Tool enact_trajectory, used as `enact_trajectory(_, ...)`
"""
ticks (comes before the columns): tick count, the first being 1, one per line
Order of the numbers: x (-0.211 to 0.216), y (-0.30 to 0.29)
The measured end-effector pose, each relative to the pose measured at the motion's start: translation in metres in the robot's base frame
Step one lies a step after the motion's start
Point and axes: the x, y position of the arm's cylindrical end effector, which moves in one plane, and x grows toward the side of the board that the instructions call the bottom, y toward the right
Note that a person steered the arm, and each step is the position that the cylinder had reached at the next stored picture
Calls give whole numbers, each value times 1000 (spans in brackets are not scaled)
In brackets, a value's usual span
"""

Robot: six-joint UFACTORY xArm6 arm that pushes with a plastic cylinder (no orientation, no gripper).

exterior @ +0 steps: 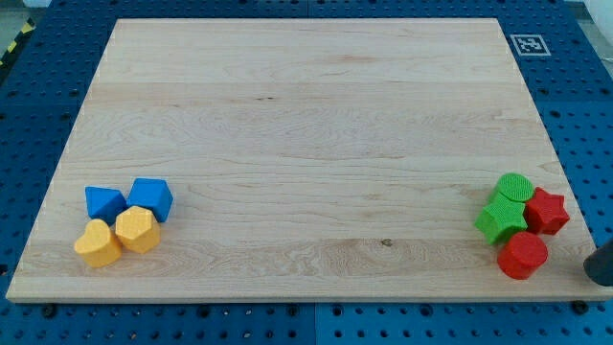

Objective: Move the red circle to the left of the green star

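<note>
The red circle (522, 256) lies near the board's bottom right corner. The green star (501, 220) sits just above it and slightly to the view's left, touching it. A green circle (515, 187) is above the green star and a red star (547, 211) is to the star's right. My tip (601, 268) shows as a dark round shape at the view's right edge, over the board's right edge, to the right of the red circle with a gap between them.
At the bottom left of the wooden board (306, 134) is a cluster: a blue triangle (103, 202), a blue block (150, 198), a yellow heart (98, 243) and a yellow hexagon (138, 229). A marker tag (528, 44) is at the top right corner.
</note>
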Motion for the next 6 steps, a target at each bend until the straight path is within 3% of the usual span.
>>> enact_trajectory(3, -9, -69)
enact_trajectory(6, -34, -177)
